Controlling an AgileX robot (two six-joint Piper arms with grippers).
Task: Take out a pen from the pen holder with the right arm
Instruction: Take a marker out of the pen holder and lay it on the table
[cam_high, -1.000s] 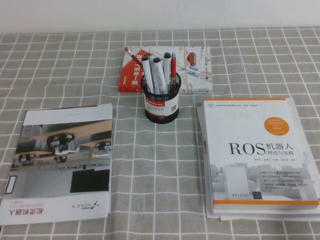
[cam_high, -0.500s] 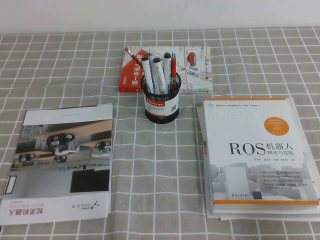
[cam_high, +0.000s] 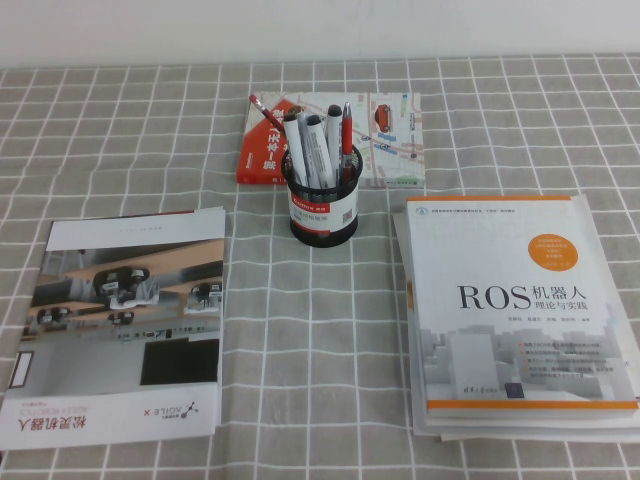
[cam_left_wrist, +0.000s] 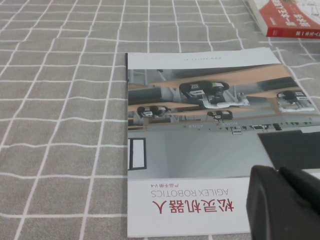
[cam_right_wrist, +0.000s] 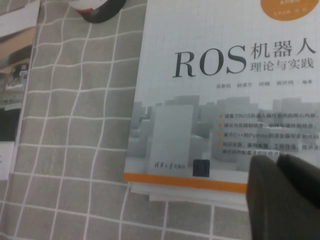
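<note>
A black mesh pen holder (cam_high: 323, 205) stands upright mid-table and holds several pens: white markers (cam_high: 310, 150), a red pen (cam_high: 346, 130) and a red-tipped pencil (cam_high: 264, 112). Neither arm shows in the high view. My right gripper (cam_right_wrist: 277, 162) is shut and empty, hovering over the near edge of the ROS book (cam_right_wrist: 220, 90). Only the rim of the holder's base (cam_right_wrist: 97, 9) shows in the right wrist view, well away from the fingers. My left gripper (cam_left_wrist: 277, 172) is shut with nothing in it, low over the AgileX brochure (cam_left_wrist: 200, 135).
A red book with a map cover (cam_high: 385, 140) lies flat just behind the holder. The ROS book (cam_high: 515, 300) tops a stack at the right, and the brochure stack (cam_high: 125, 320) lies at the left. A grey checked cloth (cam_high: 310, 360) covers the table.
</note>
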